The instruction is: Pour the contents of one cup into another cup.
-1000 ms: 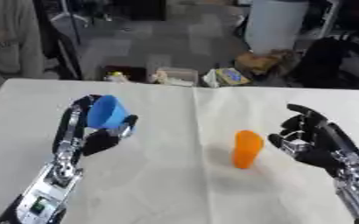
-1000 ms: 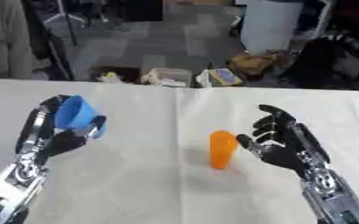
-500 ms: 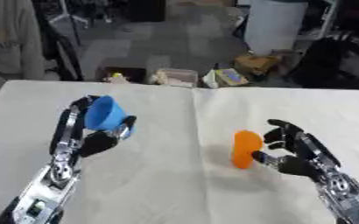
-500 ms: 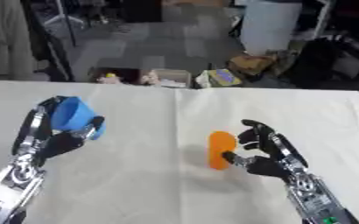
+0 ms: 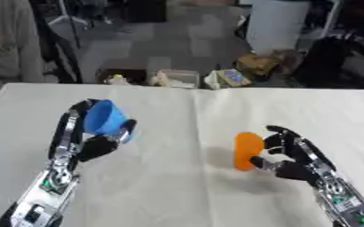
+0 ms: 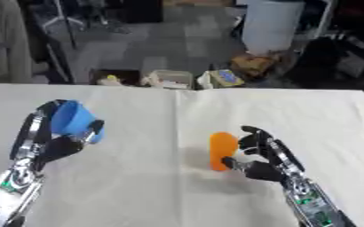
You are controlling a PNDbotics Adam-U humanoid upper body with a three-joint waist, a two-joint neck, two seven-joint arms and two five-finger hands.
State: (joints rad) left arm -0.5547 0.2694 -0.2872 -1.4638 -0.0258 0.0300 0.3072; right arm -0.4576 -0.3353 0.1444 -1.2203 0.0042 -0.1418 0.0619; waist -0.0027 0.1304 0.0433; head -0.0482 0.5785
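Two risks from here, as a judgement: tipping the orange cup (image 5: 247,150) over on the white counter (image 5: 177,186) if the right hand (image 5: 294,155), with fingers half curled and only starting to close around it from beside, pushes before gripping; and spilling early from the blue cup (image 5: 104,117), held well tilted in the curled fingers of the left hand (image 5: 92,142). Orange cup small, tall and narrow, plain, upright just at the right fingertips, well apart from the blue one. Contents of either cup impossible to see.
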